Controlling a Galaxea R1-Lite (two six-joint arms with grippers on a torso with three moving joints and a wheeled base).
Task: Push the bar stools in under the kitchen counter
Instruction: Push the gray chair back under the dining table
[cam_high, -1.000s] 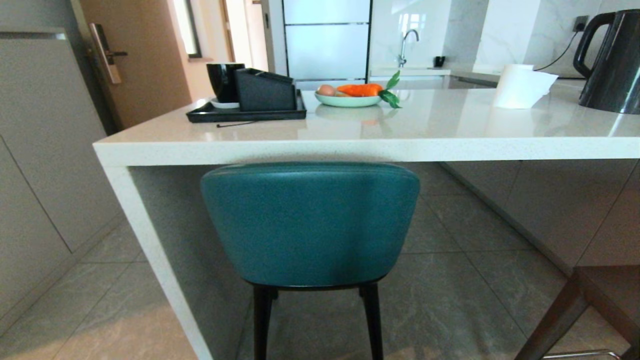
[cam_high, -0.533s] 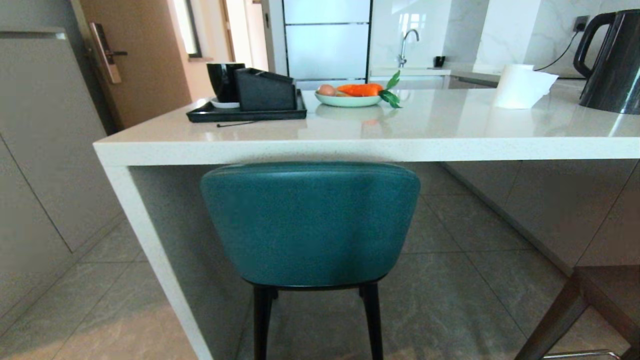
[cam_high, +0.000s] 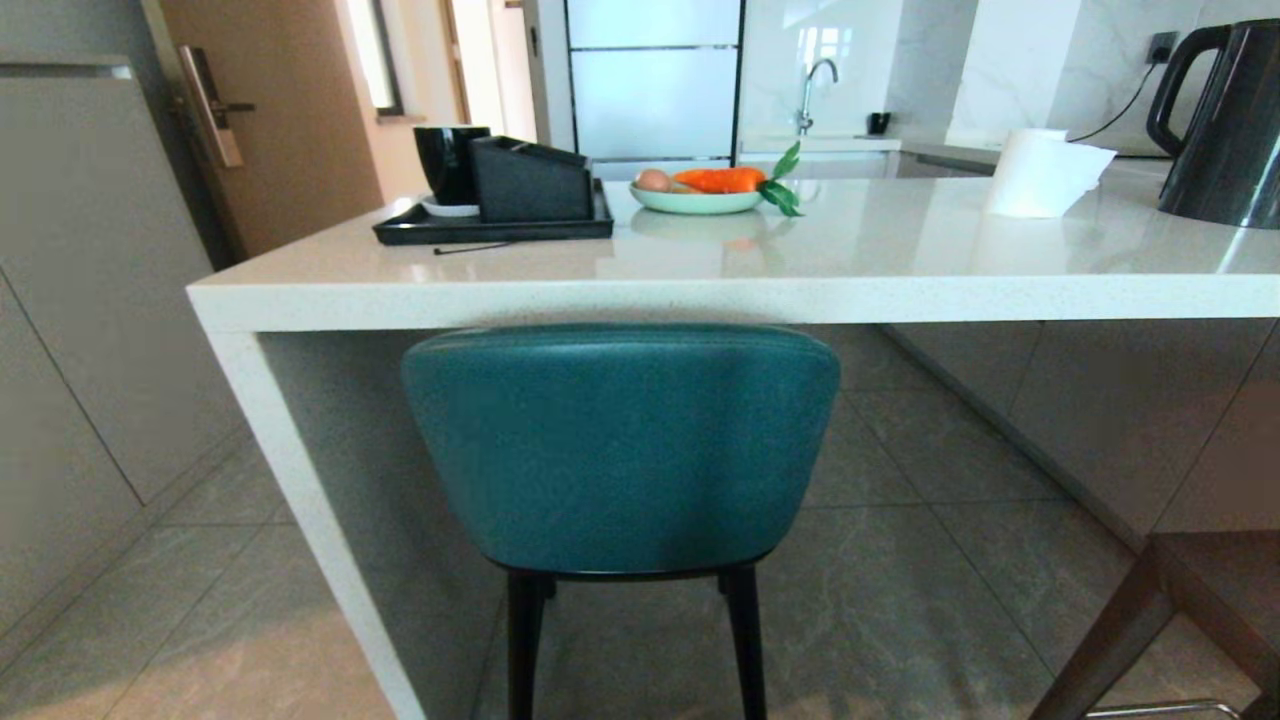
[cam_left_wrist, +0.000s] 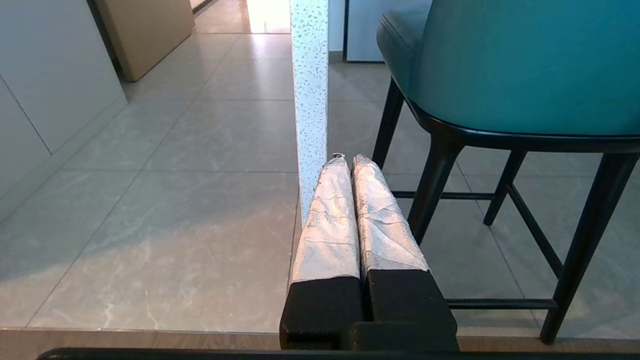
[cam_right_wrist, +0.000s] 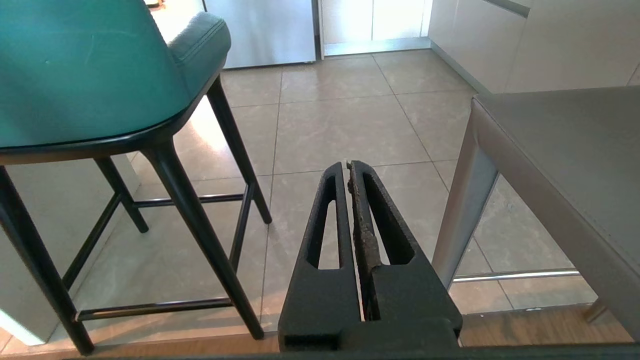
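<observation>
left gripper (cam_left_wrist: 348, 159): low centre of the left wrist view, foil-wrapped fingers (cam_left_wrist: 330, 220) pressed flat together, clenched on nothing, hanging above the floor tiles (cam_left_wrist: 150, 200). just past its tips stands the speckled white panel leg (cam_left_wrist: 310, 90) of the counter, its top cut off by the frame edge.

right gripper (cam_right_wrist: 349, 163): low centre of the right wrist view, black slotted fingers (cam_right_wrist: 330, 220) closed tip to tip, nothing between them.

neither gripper nor arm appears in the head view.

teal stool (cam_high: 620, 445): centre of the head view, curved backrest facing the viewer, its top edge level with the underside of the counter slab; seat hidden behind the backrest; thin black legs cut off at the bottom edge. in the left wrist view it fills the upper right, in the right wrist view the upper left.

dark grey stool (cam_right_wrist: 565, 165): right side of the right wrist view, only a flat seat, one leg, a metal footrest bar and the foot of a second leg visible, the rest cut off. in the head view just a dark corner at lower right, out from under the counter.

kitchen counter (cam_high: 900, 270): glossy off-white slab across the middle of the head view, right end cut off.

on the slab: black tray (cam_high: 490, 228) with a black cup and dark box, upper left; plate of orange food (cam_high: 700, 195), contents hard to identify; paper roll (cam_high: 1040, 175); black kettle (cam_high: 1225, 130), partly cut off at upper right.
</observation>
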